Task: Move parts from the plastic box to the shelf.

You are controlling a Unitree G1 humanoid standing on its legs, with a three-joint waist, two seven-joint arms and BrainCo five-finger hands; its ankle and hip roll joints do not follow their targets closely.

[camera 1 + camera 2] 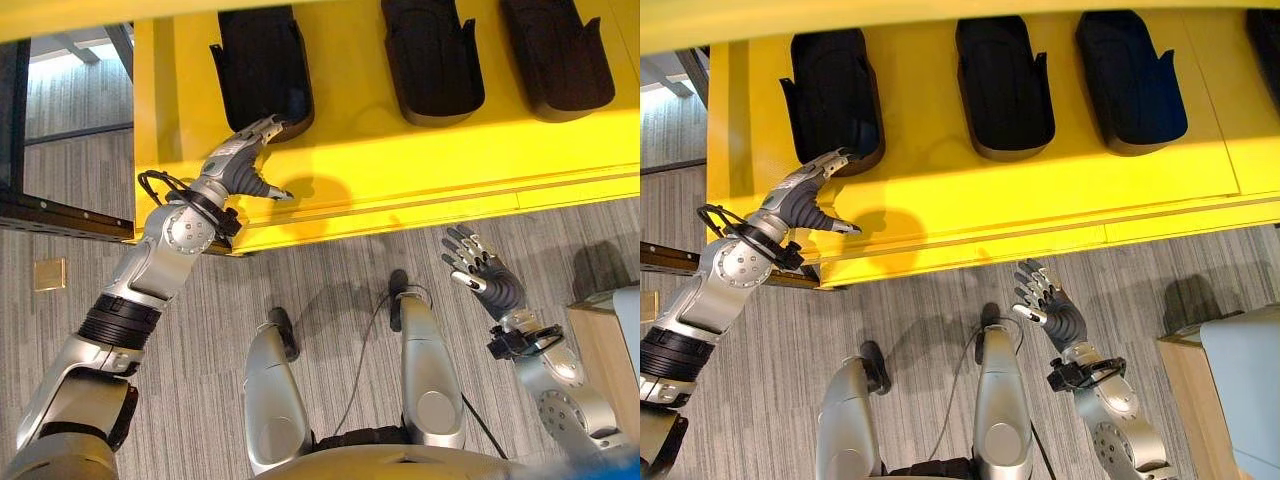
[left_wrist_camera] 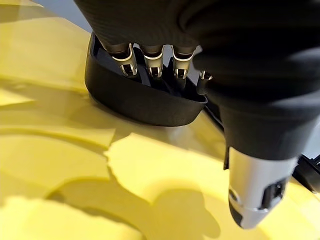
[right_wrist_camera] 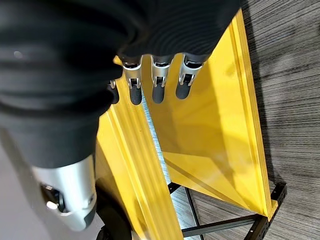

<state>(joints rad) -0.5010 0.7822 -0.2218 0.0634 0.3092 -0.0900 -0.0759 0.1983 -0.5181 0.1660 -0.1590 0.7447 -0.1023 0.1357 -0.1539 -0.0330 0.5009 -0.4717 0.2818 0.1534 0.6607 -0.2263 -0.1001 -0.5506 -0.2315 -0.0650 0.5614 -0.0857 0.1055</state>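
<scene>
Three black moulded parts lie in a row on the yellow shelf [image 1: 400, 170]: a left part [image 1: 262, 70], a middle part [image 1: 432, 60] and a right part [image 1: 555, 55]. My left hand [image 1: 245, 160] reaches over the shelf's front. It is open, and its straight fingers [image 2: 152, 62] reach over the near rim into the left part [image 2: 140, 100], with the thumb [image 1: 278, 192] held apart above the shelf surface. My right hand [image 1: 1055, 305] hangs open over the floor in front of the shelf, holding nothing.
A pale grey-blue box [image 1: 1245, 380] stands on a wooden surface [image 1: 1180, 390] at the lower right. A fourth black part [image 1: 1265, 30] shows at the shelf's far right. The shelf's dark metal frame [image 1: 60, 215] sticks out at the left over striped grey carpet.
</scene>
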